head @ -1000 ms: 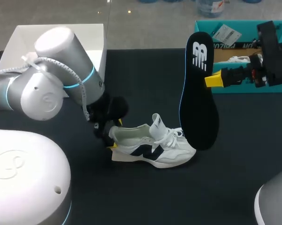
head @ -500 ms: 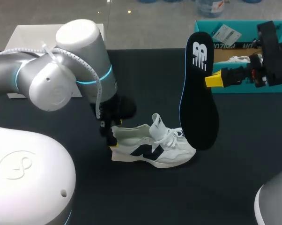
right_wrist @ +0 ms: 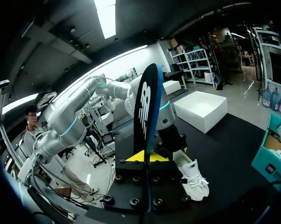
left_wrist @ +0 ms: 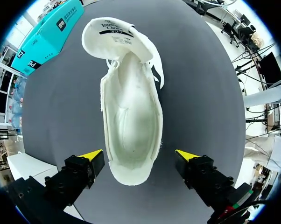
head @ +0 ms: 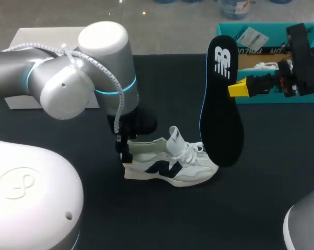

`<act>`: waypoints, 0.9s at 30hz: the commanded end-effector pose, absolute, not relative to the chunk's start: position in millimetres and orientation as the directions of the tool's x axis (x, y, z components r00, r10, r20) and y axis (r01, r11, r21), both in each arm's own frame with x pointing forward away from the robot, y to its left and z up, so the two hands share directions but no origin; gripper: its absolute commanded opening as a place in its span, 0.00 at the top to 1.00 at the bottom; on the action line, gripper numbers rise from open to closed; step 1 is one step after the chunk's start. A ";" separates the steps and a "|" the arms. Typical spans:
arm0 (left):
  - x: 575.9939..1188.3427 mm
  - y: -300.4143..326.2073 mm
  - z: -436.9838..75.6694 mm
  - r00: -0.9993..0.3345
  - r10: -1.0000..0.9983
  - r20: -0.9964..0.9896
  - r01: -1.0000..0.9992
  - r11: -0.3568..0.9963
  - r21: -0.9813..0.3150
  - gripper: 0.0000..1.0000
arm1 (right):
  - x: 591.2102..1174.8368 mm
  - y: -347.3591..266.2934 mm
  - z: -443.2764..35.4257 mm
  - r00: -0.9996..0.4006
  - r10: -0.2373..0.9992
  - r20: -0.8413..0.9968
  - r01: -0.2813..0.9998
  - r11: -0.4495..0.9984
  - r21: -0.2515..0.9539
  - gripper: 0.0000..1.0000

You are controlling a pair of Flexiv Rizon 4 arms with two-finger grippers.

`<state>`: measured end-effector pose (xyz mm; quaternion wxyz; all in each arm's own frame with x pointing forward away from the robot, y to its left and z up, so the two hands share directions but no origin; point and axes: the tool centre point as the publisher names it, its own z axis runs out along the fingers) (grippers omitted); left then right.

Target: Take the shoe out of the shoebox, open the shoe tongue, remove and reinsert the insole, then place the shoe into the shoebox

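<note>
- Now the left gripper (left_wrist: 139, 156) is hovering spread over the heel of the shoe (left_wrist: 131, 116), with one yellow finger on each side. Neither finger is touching the heel.
- The right gripper (right_wrist: 145, 157) is pinching the insole (right_wrist: 144, 107) at its edge and holding it upright in the air. In the head view, the insole's lower end is hanging just beside the toe of the shoe.
- The shoe is standing on its sole on the black table (head: 162, 219), with its tongue pulled forward and its opening bare. The teal shoebox (head: 226, 31) is sitting well apart at the far right.
- Risk: the heel may not be steadied when the insole goes in. The insole's end would then probably be pushing the light shoe along the table or catching on the tongue and buckling. A thin edge grip could also let the insole swivel.
- Change: over the last second the left arm's elbow has been swinging toward the middle, while its gripper has been staying at the heel. The right arm, insole and shoe have been keeping still.
</note>
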<state>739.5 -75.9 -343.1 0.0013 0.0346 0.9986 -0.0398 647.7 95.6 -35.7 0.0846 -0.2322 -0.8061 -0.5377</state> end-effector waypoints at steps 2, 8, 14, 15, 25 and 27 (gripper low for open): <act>739.6 -75.8 -343.9 -0.998 0.069 -0.006 0.069 0.995 -0.078 0.00 | 650.8 98.1 -36.2 -0.878 0.282 0.388 0.466 0.317 0.826 1.00; 741.6 -76.5 -344.0 -0.998 0.068 -0.009 0.068 0.995 -0.075 0.00 | 650.8 98.1 -36.2 -0.878 0.282 0.388 0.466 0.317 0.826 1.00; 750.7 -81.4 -343.5 -0.997 0.073 -0.026 0.075 0.996 -0.057 0.00 | 650.8 98.1 -36.2 -0.878 0.282 0.388 0.466 0.317 0.826 1.00; 751.9 -81.6 -343.0 -0.997 0.072 -0.027 0.074 0.996 -0.056 0.00 | 650.8 98.1 -36.2 -0.878 0.282 0.388 0.466 0.317 0.826 1.00; 761.2 -98.1 -330.6 -0.995 0.095 -0.033 0.097 0.992 -0.079 0.00 | 650.8 98.1 -36.2 -0.878 0.282 0.388 0.466 0.317 0.826 1.00; 765.2 -106.7 -331.1 -0.994 0.098 -0.048 0.100 0.993 -0.058 0.00 | 650.8 98.1 -36.2 -0.878 0.282 0.388 0.466 0.317 0.826 1.00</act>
